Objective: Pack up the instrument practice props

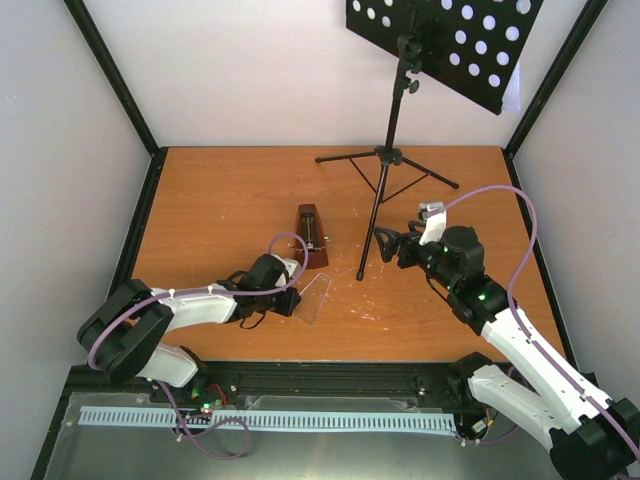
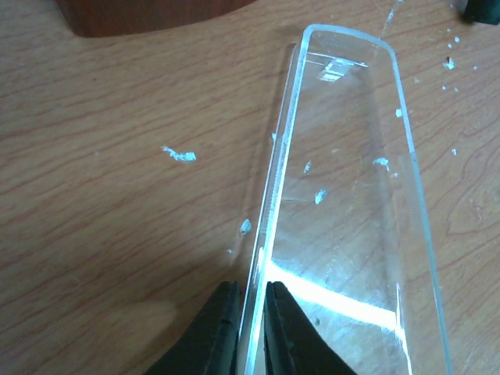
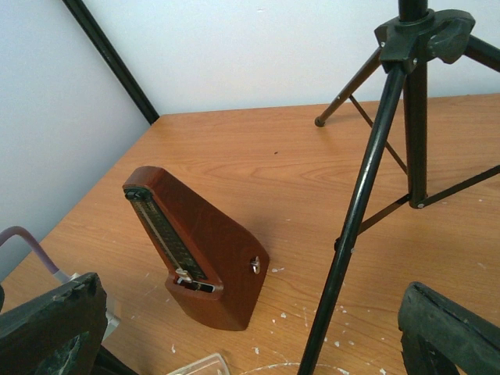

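The red-brown wooden metronome (image 1: 312,238) (image 3: 199,250) stands upright mid-table with its pendulum face bare. Its clear plastic cover (image 1: 315,297) (image 2: 344,203) lies on the wood just in front of it. My left gripper (image 1: 295,300) (image 2: 251,312) is shut on the cover's left wall, one finger on each side. The black tripod music stand (image 1: 385,160) (image 3: 359,211) rises at the back, and a pale sheet corner (image 1: 512,95) shows past its perforated desk (image 1: 445,40). My right gripper (image 1: 385,243) (image 3: 250,320) hangs open beside the stand's near leg, holding nothing.
White flecks dot the wooden tabletop (image 1: 220,200) near the cover. Black frame posts and white walls close in the left, right and back sides. The tripod's legs (image 1: 430,178) spread over the back middle of the table.
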Robot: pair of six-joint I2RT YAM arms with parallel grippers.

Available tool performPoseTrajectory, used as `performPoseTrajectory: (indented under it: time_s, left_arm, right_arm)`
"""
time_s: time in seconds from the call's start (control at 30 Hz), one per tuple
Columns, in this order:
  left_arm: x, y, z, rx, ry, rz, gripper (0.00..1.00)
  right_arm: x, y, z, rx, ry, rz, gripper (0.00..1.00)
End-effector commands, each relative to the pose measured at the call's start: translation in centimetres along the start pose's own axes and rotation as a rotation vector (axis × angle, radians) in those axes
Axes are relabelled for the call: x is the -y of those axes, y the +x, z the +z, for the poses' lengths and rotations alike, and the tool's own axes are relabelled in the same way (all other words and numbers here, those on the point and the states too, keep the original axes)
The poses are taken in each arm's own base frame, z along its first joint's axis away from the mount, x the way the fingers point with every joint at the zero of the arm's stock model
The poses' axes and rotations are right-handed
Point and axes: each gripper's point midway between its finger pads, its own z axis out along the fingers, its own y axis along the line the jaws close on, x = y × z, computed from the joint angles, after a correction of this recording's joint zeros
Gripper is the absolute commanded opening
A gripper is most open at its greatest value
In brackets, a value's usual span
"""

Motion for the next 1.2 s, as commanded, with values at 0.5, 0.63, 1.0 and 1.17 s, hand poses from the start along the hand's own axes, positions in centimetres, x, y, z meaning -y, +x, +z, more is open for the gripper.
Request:
performPoseTrajectory:
  time_s: [0.5, 0.63, 1.0, 1.17]
  left_arm:
    - [6.9, -4.8, -4.1, 0.152, 0.299, 0.007, 0.00]
    - [11.0, -7.9, -8.1, 0.220, 0.475, 0.003, 0.00]
    - [19.1, -14.9, -17.7, 0.365, 0.890, -0.031, 0.00]
    - [19.9, -15.8, -19.0, 0.408, 0.934, -0.001, 0.00]
  right_arm:
    - [-0.9, -1.5, -1.3, 0.017, -0.176, 0.113, 1.00]
    - [-3.7, -1.9, -1.6, -0.023, -0.336, 0.120, 1.00]
    - [-8.9, -3.4, -3.0, -0.110, -0.640, 0.154, 1.00]
    - [-9.9, -4.2, -3.3, -0.121, -0.715, 0.244, 1.00]
